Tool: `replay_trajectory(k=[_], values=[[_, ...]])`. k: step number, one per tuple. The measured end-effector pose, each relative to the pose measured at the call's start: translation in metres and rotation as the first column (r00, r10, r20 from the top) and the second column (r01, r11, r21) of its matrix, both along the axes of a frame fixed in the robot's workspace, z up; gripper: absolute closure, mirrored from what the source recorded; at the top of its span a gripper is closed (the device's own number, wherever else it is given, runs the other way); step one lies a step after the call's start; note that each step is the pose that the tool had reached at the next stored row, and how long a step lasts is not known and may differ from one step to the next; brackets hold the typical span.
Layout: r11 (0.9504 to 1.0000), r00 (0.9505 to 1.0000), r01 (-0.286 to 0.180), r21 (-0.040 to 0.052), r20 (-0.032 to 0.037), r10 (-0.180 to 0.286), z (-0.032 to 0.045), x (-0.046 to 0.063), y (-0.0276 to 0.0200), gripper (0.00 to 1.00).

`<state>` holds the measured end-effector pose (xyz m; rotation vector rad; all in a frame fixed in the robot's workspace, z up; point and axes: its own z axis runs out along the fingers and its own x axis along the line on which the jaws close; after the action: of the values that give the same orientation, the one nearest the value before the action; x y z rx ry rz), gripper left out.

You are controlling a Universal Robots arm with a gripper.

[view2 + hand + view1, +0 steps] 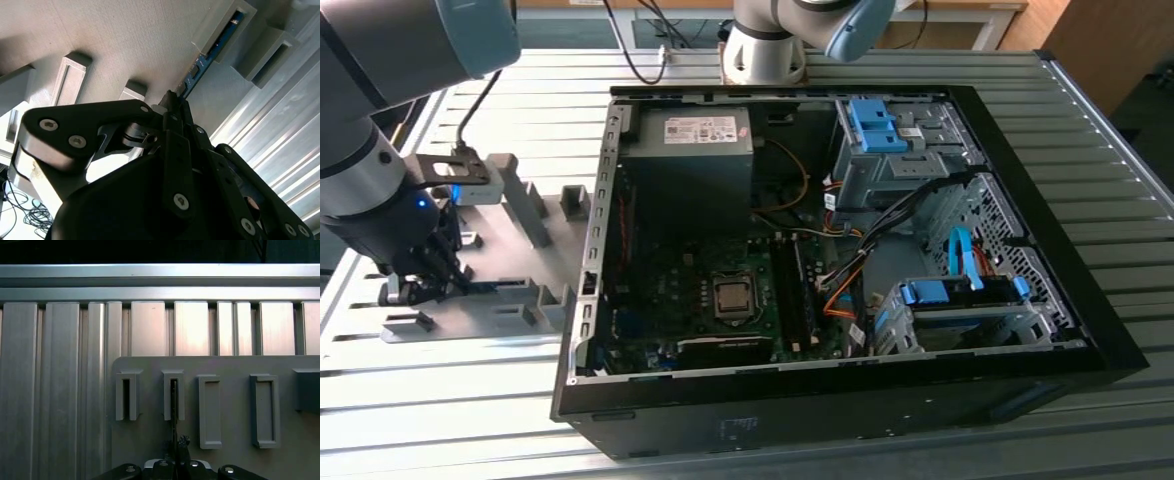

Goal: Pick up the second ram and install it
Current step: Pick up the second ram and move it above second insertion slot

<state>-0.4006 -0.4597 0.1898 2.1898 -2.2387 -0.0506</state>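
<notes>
Pinching the second ram [209, 52] with the gripper [172, 99], board seated edgewise in the grey tray [145, 440] (presumably kept upright for easy grasping).

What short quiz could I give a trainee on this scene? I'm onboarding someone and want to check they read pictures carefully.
1. Choose one. The tool is at: A) the second ram in the grey tray; B) the power supply; C) a blue drive cage.
2. True or false: the second ram sits in a motherboard socket.
3. Fill in: the grey tray lies on the exterior view's ____ of the computer case.
Key: 1 A. 2 False, it stands in a tray slot. 3 Left.
</notes>
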Motion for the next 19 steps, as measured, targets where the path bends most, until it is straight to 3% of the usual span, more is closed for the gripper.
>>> replay_trajectory(k=[10,19], values=[[1.0000,1.0000,0.000,-0.0001,-0.0001,0.000,0.0118,0.000,0.0000,0.86],[1.0000,1.0000,0.000,-0.0005,-0.0001,0.000,0.0129,0.000,0.0000,0.86]])
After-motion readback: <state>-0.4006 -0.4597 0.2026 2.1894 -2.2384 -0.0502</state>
